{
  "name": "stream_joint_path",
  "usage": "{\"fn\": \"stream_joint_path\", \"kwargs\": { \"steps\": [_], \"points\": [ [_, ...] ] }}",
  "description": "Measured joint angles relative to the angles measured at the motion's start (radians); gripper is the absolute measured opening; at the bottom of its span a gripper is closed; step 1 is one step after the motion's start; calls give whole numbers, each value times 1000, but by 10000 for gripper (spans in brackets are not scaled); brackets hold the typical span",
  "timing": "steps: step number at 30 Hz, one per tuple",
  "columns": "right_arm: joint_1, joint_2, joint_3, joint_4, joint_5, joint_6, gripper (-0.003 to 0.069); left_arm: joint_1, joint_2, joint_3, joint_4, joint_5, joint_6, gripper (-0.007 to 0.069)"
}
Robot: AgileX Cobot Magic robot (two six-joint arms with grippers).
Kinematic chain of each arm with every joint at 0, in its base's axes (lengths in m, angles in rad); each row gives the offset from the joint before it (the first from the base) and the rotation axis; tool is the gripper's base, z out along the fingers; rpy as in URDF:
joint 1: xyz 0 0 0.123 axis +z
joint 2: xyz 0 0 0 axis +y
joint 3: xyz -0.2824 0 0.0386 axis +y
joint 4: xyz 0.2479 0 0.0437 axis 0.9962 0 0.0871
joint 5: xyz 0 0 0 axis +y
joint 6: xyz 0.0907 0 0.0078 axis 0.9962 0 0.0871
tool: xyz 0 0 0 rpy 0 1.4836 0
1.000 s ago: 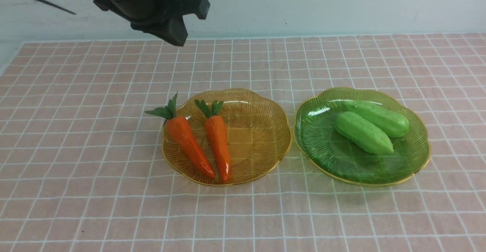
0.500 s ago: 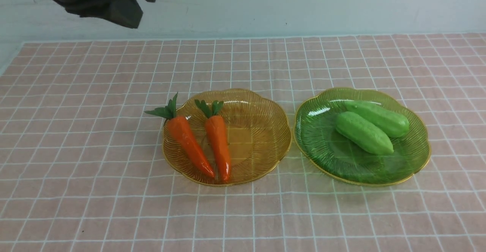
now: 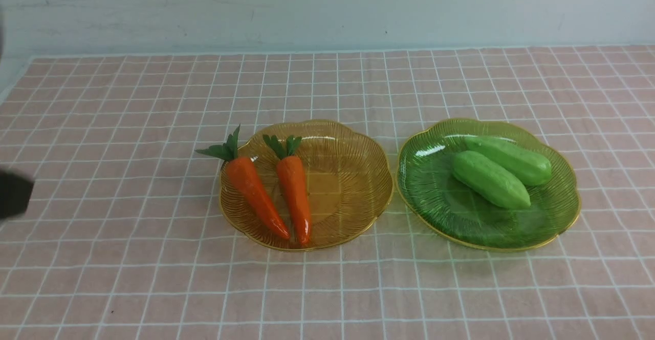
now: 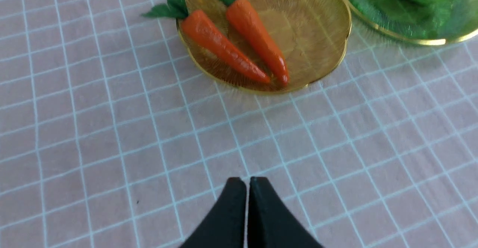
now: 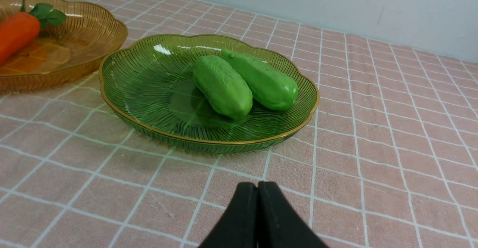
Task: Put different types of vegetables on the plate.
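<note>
two carrots point(image 3: 279, 191) side by side in amber plate point(image 3: 353, 176) at centre, two cucumbers point(image 3: 499, 171) touching in green plate point(image 3: 435, 186) on right, left gripper point(image 4: 247, 182) jaws pressed together, empty, right gripper point(image 5: 257, 188) jaws pressed together, empty, checked pink cloth point(image 3: 128, 258)

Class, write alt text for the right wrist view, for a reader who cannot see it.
Two cucumbers lie side by side on a green plate on a pink checked cloth. The shut right hand sits in the foreground; an amber plate holding a carrot shows at the edge.
</note>
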Motion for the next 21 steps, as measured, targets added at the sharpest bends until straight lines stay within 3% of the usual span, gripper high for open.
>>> {"fn": "stream_joint_path", "kwargs": {
  "steps": [8,21],
  "points": [
    [0,0,0,0,0,0,-15,0,-241,294,-25,-419,-32,-3],
    [0,0,0,0,0,0,-15,0,-338,460,-24,-478,-19,-3]
  ]
}}
